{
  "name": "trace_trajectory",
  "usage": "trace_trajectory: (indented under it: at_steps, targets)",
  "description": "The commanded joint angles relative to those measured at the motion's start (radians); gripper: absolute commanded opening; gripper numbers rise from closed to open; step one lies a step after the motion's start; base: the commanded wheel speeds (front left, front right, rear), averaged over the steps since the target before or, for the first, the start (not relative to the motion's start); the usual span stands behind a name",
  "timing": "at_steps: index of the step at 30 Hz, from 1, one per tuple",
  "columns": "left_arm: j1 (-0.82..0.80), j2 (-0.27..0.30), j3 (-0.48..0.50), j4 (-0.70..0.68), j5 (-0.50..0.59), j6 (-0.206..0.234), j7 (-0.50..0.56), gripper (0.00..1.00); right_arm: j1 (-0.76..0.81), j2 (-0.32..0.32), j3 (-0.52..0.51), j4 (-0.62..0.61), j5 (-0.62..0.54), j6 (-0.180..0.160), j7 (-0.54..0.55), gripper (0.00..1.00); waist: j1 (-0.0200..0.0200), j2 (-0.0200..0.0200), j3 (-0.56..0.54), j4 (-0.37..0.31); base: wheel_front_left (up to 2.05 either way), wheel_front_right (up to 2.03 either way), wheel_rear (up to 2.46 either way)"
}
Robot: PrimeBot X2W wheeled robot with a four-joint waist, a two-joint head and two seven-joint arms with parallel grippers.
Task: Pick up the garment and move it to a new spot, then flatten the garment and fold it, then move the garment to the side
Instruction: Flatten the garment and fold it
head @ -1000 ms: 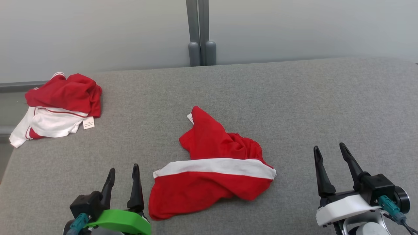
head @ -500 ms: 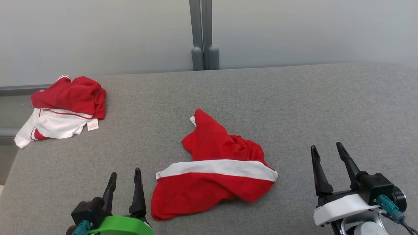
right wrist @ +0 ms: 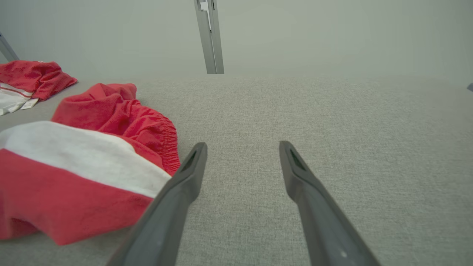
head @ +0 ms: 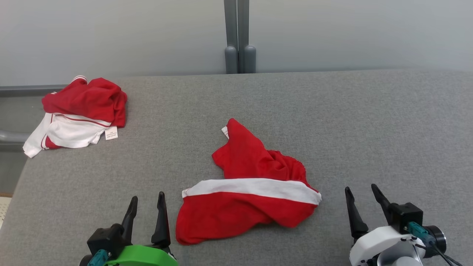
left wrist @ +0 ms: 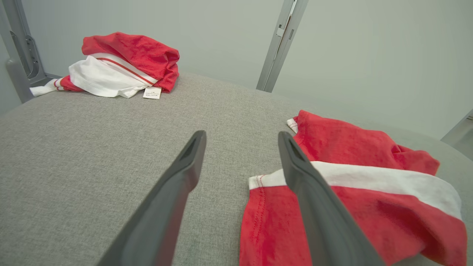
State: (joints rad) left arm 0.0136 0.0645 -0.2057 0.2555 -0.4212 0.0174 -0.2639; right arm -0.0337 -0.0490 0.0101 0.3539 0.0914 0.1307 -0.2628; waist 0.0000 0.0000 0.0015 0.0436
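The garment (head: 251,192), red with a white band, lies crumpled near the middle of the table (head: 332,122), towards the near edge. It is bunched over itself, so its true shape is hard to make out. A second red and white garment (head: 81,111) is heaped at the far left corner, one white end drooping over the left edge. The print on its label (head: 111,133) is too small to read. My left tool (head: 147,197) stands released, fingers spread and empty, just beside the garment's near left hem. My right tool (head: 360,187) is also released and empty, near the garment's right end but apart from it.
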Motion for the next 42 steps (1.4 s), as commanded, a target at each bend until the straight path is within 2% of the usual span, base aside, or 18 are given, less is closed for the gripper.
trace_trajectory:
  at_steps: [1,10,23,24,25,26,28,36,40,42]
  targets:
    - [-0.01,0.0,-0.001,0.001,0.008,-0.003,-0.001,1.0,-0.026,-0.003,0.01,0.037,-0.006,0.0,-0.003,1.0,0.0,0.0,0.013,0.016,0.0,0.0,0.0]
    - [-0.03,0.004,-0.011,-0.001,0.017,0.0,-0.001,1.0,-0.151,-0.003,0.078,0.279,-0.01,0.0,-0.003,1.0,0.0,0.0,0.044,0.077,0.0,0.0,0.0]
    - [-0.025,0.013,-0.02,-0.004,0.017,0.007,-0.001,1.0,-0.215,-0.003,0.173,0.42,0.019,0.0,-0.003,0.99,0.0,0.0,0.058,0.118,0.0,0.0,0.0]
    - [-0.024,0.012,-0.02,-0.004,0.016,0.008,-0.001,1.0,-0.219,-0.003,0.179,0.422,0.011,0.0,-0.003,0.89,0.0,0.0,0.058,0.119,0.0,0.0,0.0]
    - [-0.024,0.013,-0.021,-0.004,0.016,0.008,-0.001,1.0,-0.222,-0.002,0.184,0.425,0.003,0.0,-0.003,0.61,0.0,0.0,0.058,0.121,0.0,0.0,0.0]
    - [-0.024,0.013,-0.021,-0.004,0.016,0.008,-0.001,1.0,-0.222,-0.002,0.186,0.426,0.001,0.0,-0.003,0.5,0.0,0.0,0.058,0.121,0.0,0.0,0.0]
    - [-0.022,0.013,-0.022,-0.003,0.014,0.01,-0.001,1.0,-0.216,-0.004,0.19,0.422,0.005,0.0,-0.003,0.46,0.0,0.0,0.057,0.121,0.0,0.0,0.0]
    - [-0.012,0.016,-0.021,-0.009,0.006,0.013,-0.001,1.0,-0.18,-0.003,0.194,0.395,-0.004,0.0,-0.003,0.45,0.0,0.0,0.057,0.106,0.0,0.0,0.0]
    - [-0.015,0.016,-0.023,-0.009,0.004,0.014,-0.001,1.0,-0.172,-0.003,0.2,0.396,0.002,0.0,-0.003,0.35,0.0,0.0,0.058,0.097,0.0,0.0,0.0]
    - [-0.017,0.017,-0.023,-0.009,0.002,0.014,-0.001,1.0,-0.172,-0.003,0.198,0.393,-0.002,0.0,-0.003,0.24,0.0,0.0,0.06,0.093,0.0,0.0,0.0]
